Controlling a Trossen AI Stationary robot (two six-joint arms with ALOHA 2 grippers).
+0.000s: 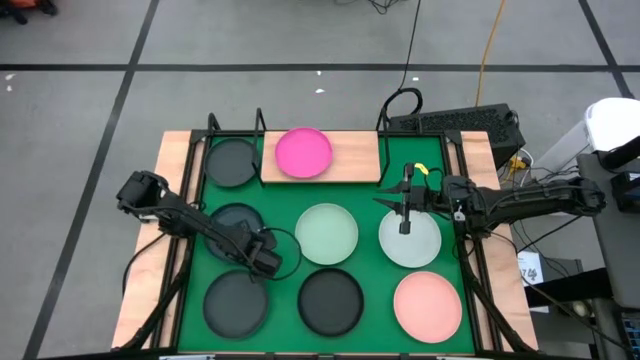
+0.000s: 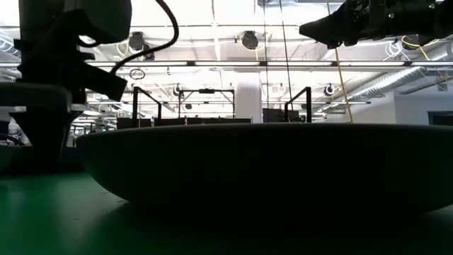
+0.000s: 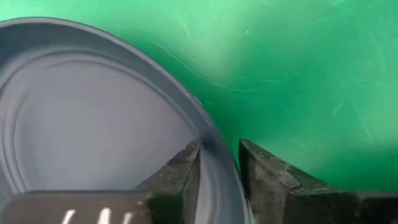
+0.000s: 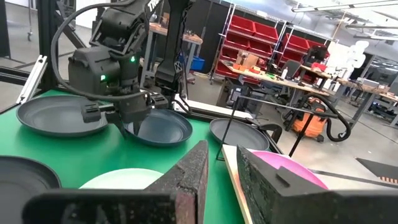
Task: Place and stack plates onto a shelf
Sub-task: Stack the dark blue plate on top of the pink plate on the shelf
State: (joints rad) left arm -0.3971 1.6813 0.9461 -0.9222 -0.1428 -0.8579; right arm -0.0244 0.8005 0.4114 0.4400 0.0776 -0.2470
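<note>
My left gripper [image 1: 262,257] is low over the mat and closing on a dark grey plate [image 1: 233,222], which also fills the left wrist view [image 3: 93,118]. My right gripper [image 1: 382,200] hangs raised and part open, holding nothing, between the shelf [image 1: 355,160] and a pale green plate [image 1: 412,240]. A magenta plate [image 1: 303,152] lies flat on the shelf board. On the mat lie a white plate [image 1: 326,233], a light pink plate [image 1: 428,305] and three more dark plates [image 1: 231,162], [image 1: 236,303], [image 1: 331,300]. My left gripper [image 3: 219,152] is closing on the dark grey plate's rim [image 3: 208,127], on the side toward the table's near right. One finger [image 3: 183,171] stands inside the plate and the other [image 3: 267,168] outside, coming down from above. Whether the plate is off the mat I cannot tell.
Black wire posts [image 1: 258,122] rise at the shelf's far side and a wire frame [image 1: 468,175] runs along the mat's edges. In the low view a dark plate [image 2: 269,170] fills the foreground. A keyboard [image 1: 455,122] and cables lie beyond the far right corner.
</note>
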